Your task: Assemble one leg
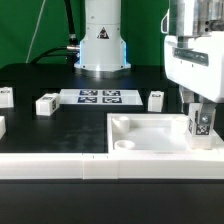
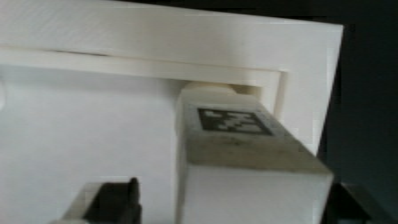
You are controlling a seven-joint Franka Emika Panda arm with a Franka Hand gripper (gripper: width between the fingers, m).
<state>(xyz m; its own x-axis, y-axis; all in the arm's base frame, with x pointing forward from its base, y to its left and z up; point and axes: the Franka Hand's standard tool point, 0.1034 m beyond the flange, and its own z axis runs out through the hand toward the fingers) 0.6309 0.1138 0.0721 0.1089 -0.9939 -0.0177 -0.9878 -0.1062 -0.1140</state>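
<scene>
On the black table, at the exterior view's far left, a small white tagged block lies at the frame edge, and another white piece shows just below it, cut off by the frame. A little to the right lies a second tagged block, well apart from the first. Behind the middle of the table stands the robot's white base, and just in front of it the marker board lies flat with its black-and-white tags facing up. To the right of the board, a third small block lies on the table.

Nearer the camera, the large white panel lies flat, with a raised rim and a round socket at its near corner. A long white edge runs along the front of the scene.

At the exterior view's right, the gripper hangs from the white wrist housing over the far right part of the panel. Its fingers are half open around the leg, which stands upright with its tag facing the camera and its lower end at the panel's surface.

In the wrist view the leg reaches into the panel's corner, its tag visible on the upper face; whether it is seated in a socket cannot be told. One dark fingertip shows on each side of the leg.
</scene>
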